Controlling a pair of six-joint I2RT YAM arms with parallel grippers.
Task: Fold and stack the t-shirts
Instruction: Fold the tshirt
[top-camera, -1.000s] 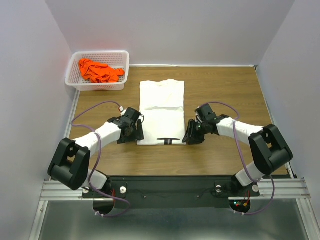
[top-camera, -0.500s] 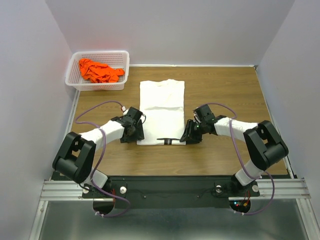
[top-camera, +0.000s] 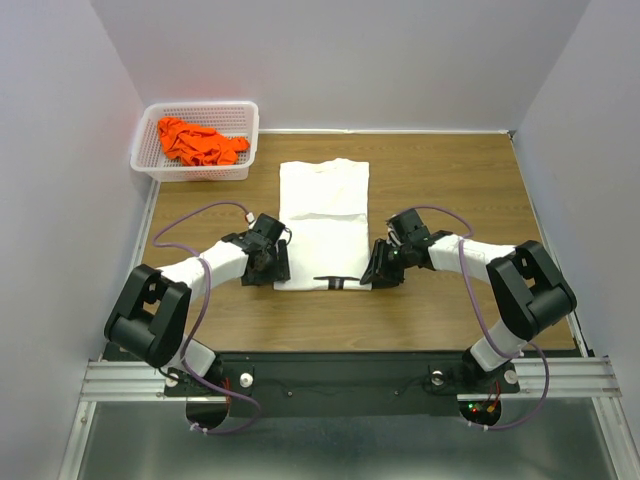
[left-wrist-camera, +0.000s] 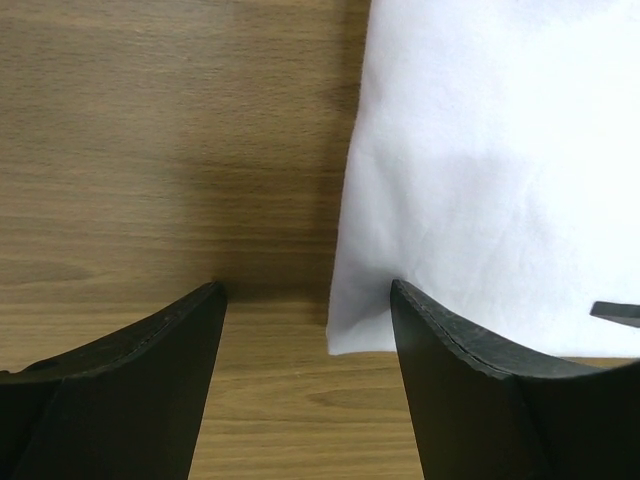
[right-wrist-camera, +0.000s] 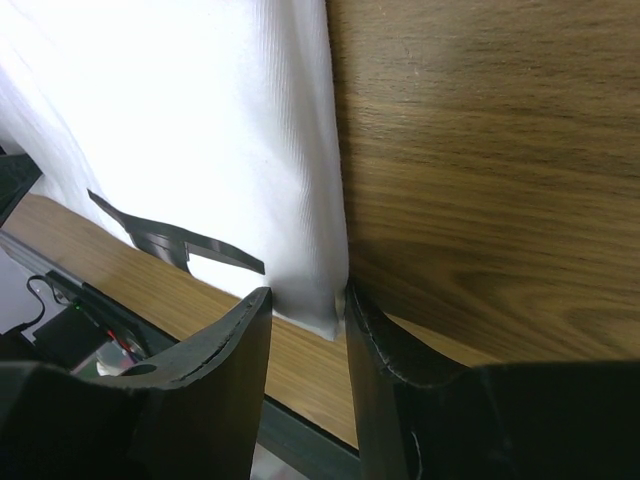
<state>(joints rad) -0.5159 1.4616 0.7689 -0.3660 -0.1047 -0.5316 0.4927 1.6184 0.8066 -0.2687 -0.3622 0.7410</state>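
Far to the left of the white t-shirt (top-camera: 322, 215) and beyond it, the orange t-shirt (top-camera: 197, 142) lies bunched in the basket (top-camera: 147, 160). We judge that it waits there until the white one is folded.

At the white t-shirt's near left corner, the left fingers (top-camera: 275, 268) stand wide apart and low over the tabletop (top-camera: 450, 180). One is over bare wood just outside the cloth edge and the other over the cloth, so the corner lies between them. They have hold of nothing yet. We read this straddle as the set-up for pinching that corner.

The white t-shirt itself lies flat in a long rectangle at the middle of the tabletop, with a black printed mark (top-camera: 336, 281) at its near edge.

At its near right corner, the right fingers (top-camera: 383, 272) are drawn to a narrow gap with the cloth edge between them. We cannot tell whether they pinch it or only enclose it. With both corners taken, the near edge could be lifted and carried over to the far edge.

Compared with a second ago, both arms have barely moved, their fingers still close against the white t-shirt's two near corners. The left fingers are a little less spread and the right ones slightly narrower. Neither t-shirt has shifted.
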